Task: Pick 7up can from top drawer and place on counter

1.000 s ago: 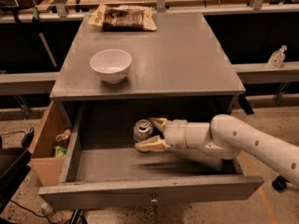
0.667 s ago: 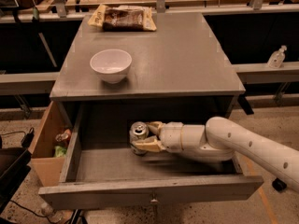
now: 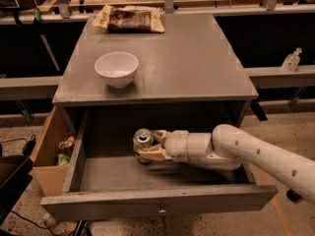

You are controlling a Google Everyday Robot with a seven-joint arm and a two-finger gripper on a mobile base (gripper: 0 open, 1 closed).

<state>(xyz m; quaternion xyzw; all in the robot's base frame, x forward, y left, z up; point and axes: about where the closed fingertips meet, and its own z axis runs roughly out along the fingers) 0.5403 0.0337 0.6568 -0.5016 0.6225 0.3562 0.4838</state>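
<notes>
The 7up can, silver with a pull-tab top, stands upright in the middle of the open top drawer. My gripper reaches in from the right on a white arm and its tan fingers sit on either side of the can, closed against it. The can still rests on the drawer floor. The grey counter lies directly above the drawer.
A white bowl stands on the counter's left part. A brown snack bag lies at its far edge. A tan cardboard box with small items hangs beside the drawer on the left. Workbenches run behind.
The gripper and the can have shifted slightly left inside the drawer, and the fingers have closed in around the can.
</notes>
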